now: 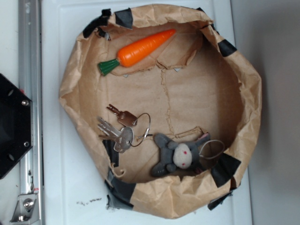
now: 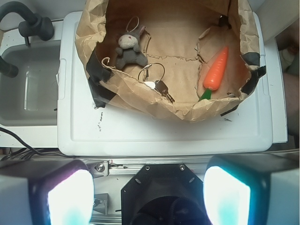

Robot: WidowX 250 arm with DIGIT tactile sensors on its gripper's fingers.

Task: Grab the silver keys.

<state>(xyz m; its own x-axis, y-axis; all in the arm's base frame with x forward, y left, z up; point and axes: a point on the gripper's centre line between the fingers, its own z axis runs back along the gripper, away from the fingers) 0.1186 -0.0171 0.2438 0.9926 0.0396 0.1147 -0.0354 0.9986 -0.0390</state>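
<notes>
The silver keys (image 1: 119, 131) lie on a thin wire ring at the left of the brown paper bowl's floor, two silver ones and a bronze one. In the wrist view the keys (image 2: 156, 86) are partly hidden behind the bowl's near rim. My gripper (image 2: 149, 194) is open and empty, its two fingers wide apart at the bottom of the wrist view, well short of the bowl and above the black robot base (image 2: 157, 192). The gripper does not show in the exterior view.
An orange carrot (image 1: 140, 49) lies at the top of the bowl in the exterior view. A grey plush bunny (image 1: 177, 157) with its own wire ring lies right of the keys. The paper bowl (image 1: 248, 93), taped with black, sits on a white board (image 2: 164, 136). A grey sink (image 2: 28, 84) is beside the board.
</notes>
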